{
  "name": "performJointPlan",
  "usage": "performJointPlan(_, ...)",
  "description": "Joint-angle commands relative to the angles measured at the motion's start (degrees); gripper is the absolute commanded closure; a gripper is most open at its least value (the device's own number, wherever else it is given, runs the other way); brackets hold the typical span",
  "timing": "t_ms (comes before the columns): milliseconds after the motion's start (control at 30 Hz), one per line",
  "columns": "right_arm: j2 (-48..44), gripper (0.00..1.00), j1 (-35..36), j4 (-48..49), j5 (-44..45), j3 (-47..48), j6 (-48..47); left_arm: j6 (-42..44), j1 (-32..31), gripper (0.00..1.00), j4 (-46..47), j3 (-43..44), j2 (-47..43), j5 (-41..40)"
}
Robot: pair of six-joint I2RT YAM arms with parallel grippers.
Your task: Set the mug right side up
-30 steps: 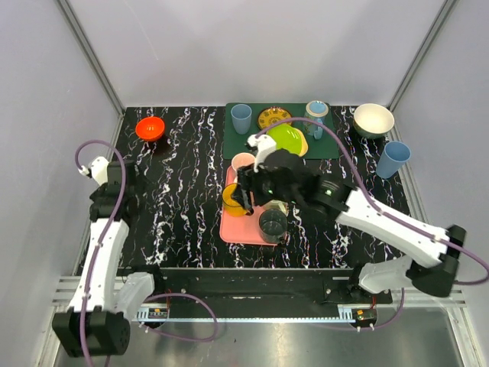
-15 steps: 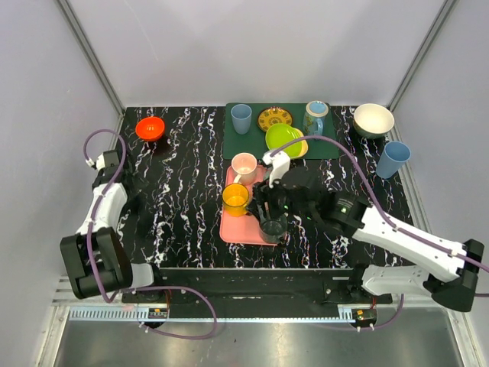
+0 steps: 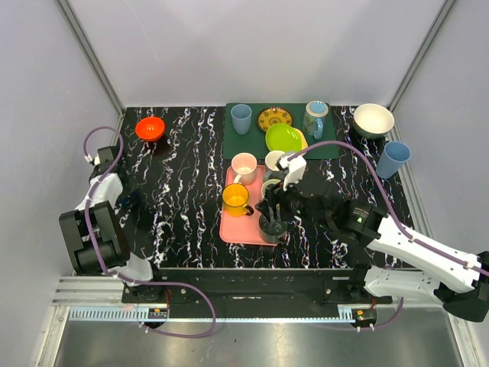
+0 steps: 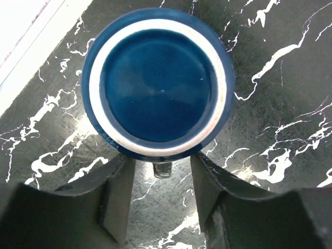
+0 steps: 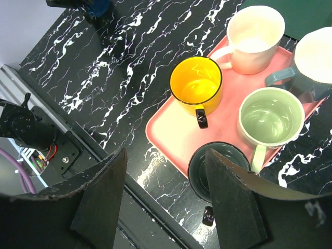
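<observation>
Your left gripper (image 4: 162, 179) hangs at the table's 9 o'clock edge, jaws partly spread and gripping nothing; the mug (image 4: 155, 80) sits base-up just ahead of them, its handle (image 4: 162, 169) at 6 o'clock in the gap, untouched; close squarely on that handle before rolling it over, or it may slip; your right gripper (image 5: 165, 155), jaws apart and empty, hovers over the tray (image 5: 166, 129); leave it clear.
</observation>
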Motion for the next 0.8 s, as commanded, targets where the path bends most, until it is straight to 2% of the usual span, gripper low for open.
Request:
performJointPlan(0,0.5,0.32,0.0,2.3,2.4,0.1,-1.4,2.2,1.1,0.61,3.5,1.3,1.4,1.0)
performJointPlan(100,0.6,0.32,0.0,2.3,2.5,-0.1,-1.4,1.7,1.2,0.80,3.6,1.2,1.7,1.6)
performJointPlan(267,0.4,0.32,0.0,2.3,3.1,-0.2,-1.1,1.7,1.2,0.91,3.3,1.2,1.5,1.7)
performJointPlan(333,0.2,0.32,0.0,2.5,3.1,-0.4,-1.0,1.5,1.2,1.00,3.1,1.0,0.8,1.8)
performJointPlan(467,0.9,0.32,0.0,2.9,3.1,-0.6,-0.3,-1.3,1.0,1.00,3.1,0.0,-3.8,7.1)
performJointPlan(567,2.1,0.32,0.0,4.3,2.1,-0.5,0.5,-4.7,-0.9,1.00,2.9,-0.6,-11.8,11.8)
performJointPlan(767,3.7,0.33,0.0,11.1,-2.0,-0.1,2.6,-13.0,-10.5,1.00,4.9,-1.5,-26.0,22.6)
